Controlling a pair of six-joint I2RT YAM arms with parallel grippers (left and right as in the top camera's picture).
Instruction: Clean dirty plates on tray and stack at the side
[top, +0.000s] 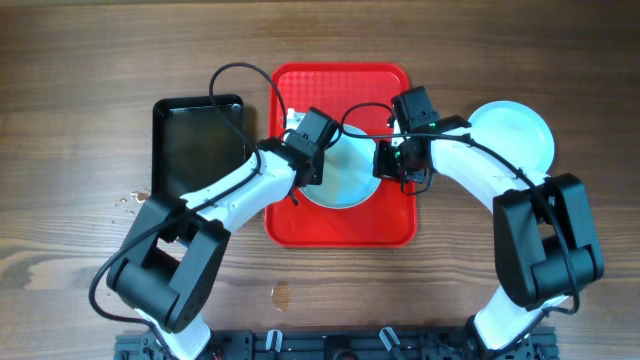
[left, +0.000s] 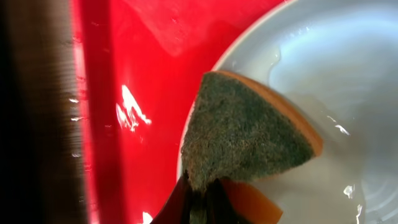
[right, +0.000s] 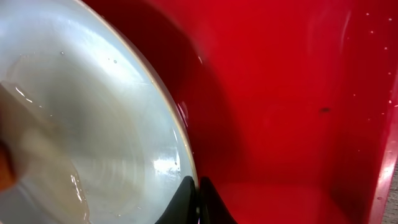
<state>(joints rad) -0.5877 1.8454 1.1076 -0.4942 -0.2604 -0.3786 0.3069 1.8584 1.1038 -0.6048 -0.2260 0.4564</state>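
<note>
A pale plate (top: 348, 178) lies on the red tray (top: 340, 222). My left gripper (top: 312, 165) is shut on a sponge with a green scouring face and orange body (left: 249, 134), pressed on the plate's wet surface (left: 348, 93) near its left rim. My right gripper (top: 392, 165) is shut on the plate's right rim (right: 184, 140), with the tray floor (right: 292, 93) beside it. Another pale plate (top: 515, 135) sits on the table to the right of the tray. A third plate is not in view.
A black tray (top: 195, 140) stands left of the red tray on the wooden table (top: 80, 100). A few water drops (top: 125, 200) lie near its lower left corner. A small white part of my left gripper shows at the tray's upper left.
</note>
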